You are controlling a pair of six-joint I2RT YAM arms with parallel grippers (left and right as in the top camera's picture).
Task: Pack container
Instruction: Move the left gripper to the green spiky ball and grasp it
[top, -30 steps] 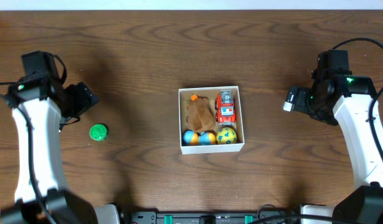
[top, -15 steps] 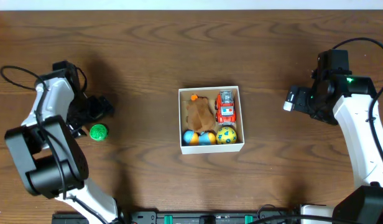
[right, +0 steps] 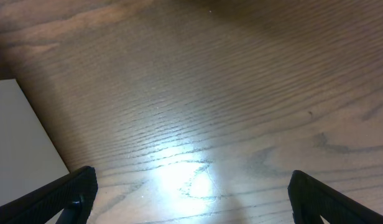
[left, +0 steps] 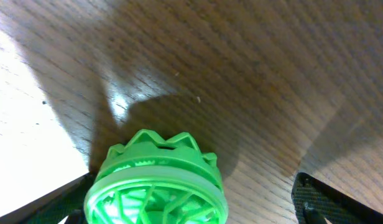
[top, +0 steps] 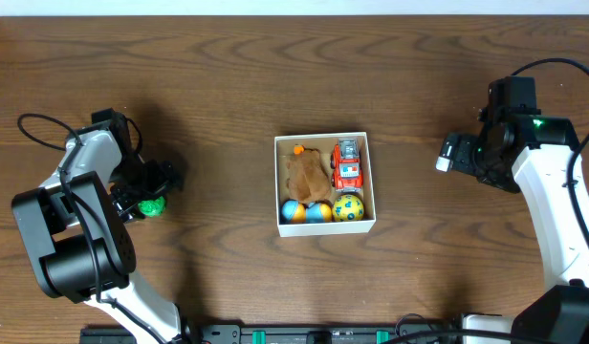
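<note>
green is the one colour outside the box. in the overhead view a small green toy (top: 153, 204) lies on the wooden counter (top: 228, 86) at the left of the frame, with the left hand (top: 146, 194) right over it. the container (top: 325, 136) sits at the centre of the frame, well apart to the right of that hand. it holds a brown plush (top: 307, 172), a red truck (top: 346, 164) and balls (top: 318, 211) along its lower wall. the right hand (top: 455, 153) hangs at the right of the frame, far from the toy, so we judge the left arm the one for this pick.

in the left wrist view the fingers (left: 316, 202) stand wide apart at the lower corners. the toy is between them, not yet clamped. it is round, so no axis needs matching.

in the right wrist view the fingers (right: 73, 193) are spread wide over bare wood, holding nothing.
</note>
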